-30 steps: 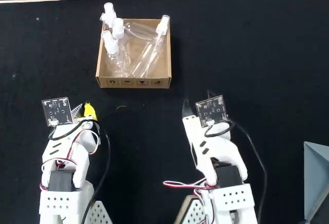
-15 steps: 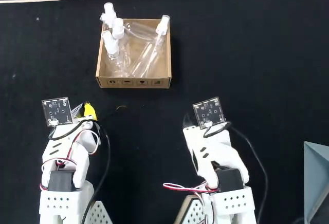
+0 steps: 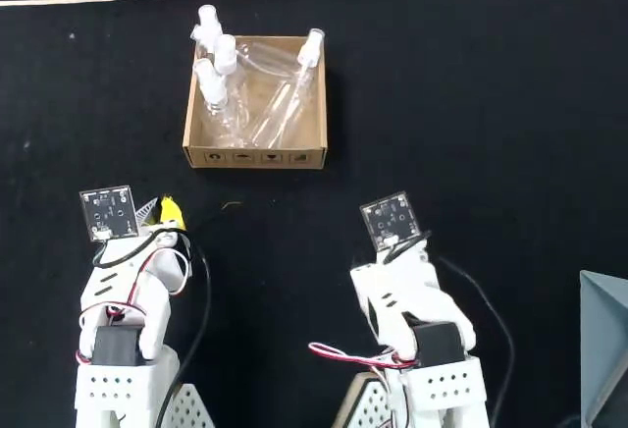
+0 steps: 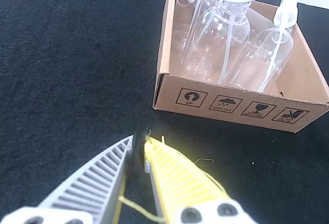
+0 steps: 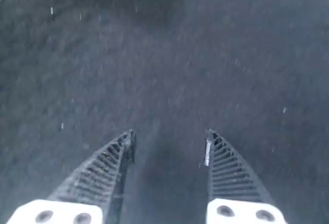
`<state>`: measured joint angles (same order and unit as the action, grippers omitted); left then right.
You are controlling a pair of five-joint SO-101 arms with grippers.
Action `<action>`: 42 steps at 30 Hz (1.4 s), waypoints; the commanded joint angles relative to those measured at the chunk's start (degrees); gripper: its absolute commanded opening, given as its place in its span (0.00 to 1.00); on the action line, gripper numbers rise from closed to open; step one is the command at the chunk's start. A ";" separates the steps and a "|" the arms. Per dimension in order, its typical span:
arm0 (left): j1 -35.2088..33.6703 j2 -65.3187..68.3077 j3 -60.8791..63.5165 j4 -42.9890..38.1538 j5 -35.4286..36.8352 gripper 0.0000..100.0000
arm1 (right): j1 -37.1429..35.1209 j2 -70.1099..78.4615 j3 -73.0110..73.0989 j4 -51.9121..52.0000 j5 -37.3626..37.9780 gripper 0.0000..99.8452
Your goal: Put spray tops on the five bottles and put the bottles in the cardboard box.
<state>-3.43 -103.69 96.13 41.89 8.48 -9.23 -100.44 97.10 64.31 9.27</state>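
The black table point(image 3: 491, 104) carries the box point(image 3: 254, 159), which stands ahead of the left arm. Inside it the bottles point(image 3: 280, 109) lean against one another, white tops point(image 3: 225, 51) on — I cannot count all five. They look light, thin-walled and slick — best taken gently at the neck just under the top, I judge. The right gripper point(image 5: 168, 136) hangs spread over bare cloth. The left gripper point(image 4: 139, 143) is pressed nearly together, empty, pointing at the box.
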 commanded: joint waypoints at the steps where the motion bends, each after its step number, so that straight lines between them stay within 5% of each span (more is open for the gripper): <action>1: -0.40 -0.44 1.27 0.44 0.00 0.03 | 1.49 -1.98 -0.31 3.52 -0.18 0.16; 42: -0.40 -0.44 1.27 0.44 0.00 0.03 | 1.49 -1.98 -0.31 7.30 -0.18 0.16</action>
<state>-3.43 -103.69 96.13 41.89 8.48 -9.23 -100.44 97.10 71.25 9.36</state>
